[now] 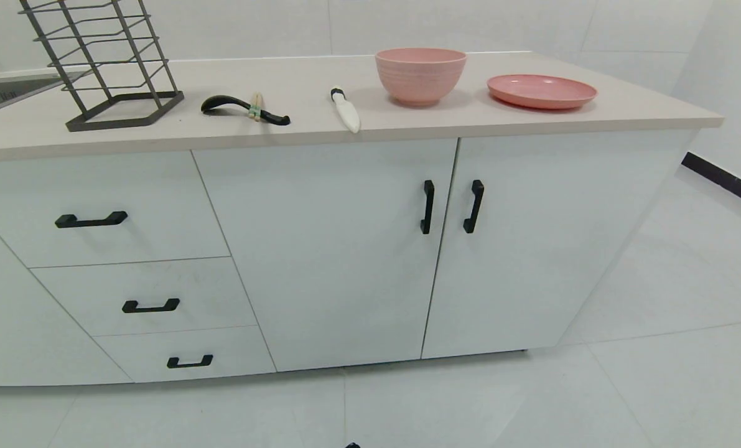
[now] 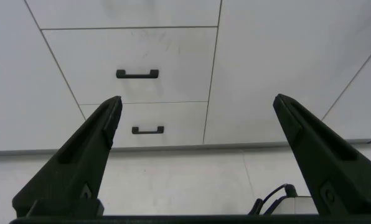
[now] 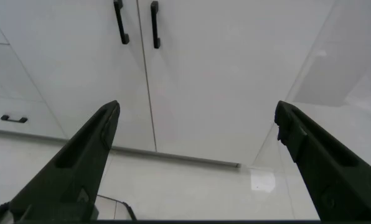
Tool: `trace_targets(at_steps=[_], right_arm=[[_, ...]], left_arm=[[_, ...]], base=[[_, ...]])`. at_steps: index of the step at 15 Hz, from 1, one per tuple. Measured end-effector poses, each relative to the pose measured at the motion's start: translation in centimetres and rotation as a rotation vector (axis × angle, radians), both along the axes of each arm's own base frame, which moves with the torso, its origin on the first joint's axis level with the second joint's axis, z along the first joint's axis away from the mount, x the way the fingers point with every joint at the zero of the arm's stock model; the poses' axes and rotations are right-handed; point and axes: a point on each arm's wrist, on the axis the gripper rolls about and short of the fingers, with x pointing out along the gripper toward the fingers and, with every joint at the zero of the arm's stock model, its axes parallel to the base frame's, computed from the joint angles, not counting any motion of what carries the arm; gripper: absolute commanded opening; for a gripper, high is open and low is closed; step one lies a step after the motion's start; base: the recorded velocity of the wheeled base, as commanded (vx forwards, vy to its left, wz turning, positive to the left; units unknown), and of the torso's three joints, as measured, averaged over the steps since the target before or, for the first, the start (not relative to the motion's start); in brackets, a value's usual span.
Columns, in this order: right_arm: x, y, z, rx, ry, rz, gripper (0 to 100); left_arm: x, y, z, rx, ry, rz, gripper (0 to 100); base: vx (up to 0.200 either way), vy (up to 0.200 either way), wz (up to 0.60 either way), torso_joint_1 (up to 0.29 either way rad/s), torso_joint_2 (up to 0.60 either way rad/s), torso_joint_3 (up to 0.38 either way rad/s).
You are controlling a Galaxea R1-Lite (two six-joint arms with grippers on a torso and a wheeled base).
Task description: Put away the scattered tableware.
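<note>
On the beige countertop [image 1: 532,121] stand a pink bowl [image 1: 420,75] and, to its right, a flat pink plate [image 1: 541,91]. Left of the bowl lies a white knife with a black band [image 1: 346,110]. Further left a black spoon [image 1: 242,107] lies across a pair of chopsticks [image 1: 256,107]. My left gripper [image 2: 198,106] is open, low down and facing the lower drawers [image 2: 129,62]. My right gripper [image 3: 198,112] is open too, low in front of the double cabinet doors [image 3: 192,74]. Neither holds anything.
A black wire dish rack [image 1: 106,62] stands at the counter's left, beside a sink edge [image 1: 3,90]. Below are three drawers with black handles [image 1: 90,219] and two doors with vertical handles [image 1: 451,206]. White tiled floor [image 1: 656,373] lies before the cabinet.
</note>
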Motion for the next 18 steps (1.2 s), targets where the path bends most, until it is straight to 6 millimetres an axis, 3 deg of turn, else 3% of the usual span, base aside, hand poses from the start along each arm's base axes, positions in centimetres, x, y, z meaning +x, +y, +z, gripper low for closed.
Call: trace_targets(at_steps=[5,8,13,15,18], right_arm=[[6.4,0.7,2.0,-0.004,0.057,0.046,100],[9.3,1.0,2.0,-0.005,0.098,0.09,100],[11.7,1.4,1.2,-0.031,0.185,0.123,100],[12.8,1.5,1.4,-0.034,0.167,0.124,100],[14.8,1.7,1.7,-0.034,0.124,0.14,100]], left_arm=[[0.0,0.0,0.0,0.001,0.0,0.001,100],[0.0,0.0,0.0,0.001,0.001,0.001,100],[0.0,0.0,0.0,0.017,0.001,-0.01,100],[0.0,0.0,0.0,0.024,0.002,-0.012,100],[0.0,0.0,0.0,0.015,0.003,-0.011,100]], base=[[0.0,0.0,0.0,0.0,0.0,0.0],[0.0,0.0,0.0,0.0,0.0,0.0],[-0.04,0.0,0.0,0.001,0.0,0.001],[-0.2,-0.2,0.0,0.007,0.01,-0.005],[0.0,0.0,0.0,0.0,0.0,0.0]])
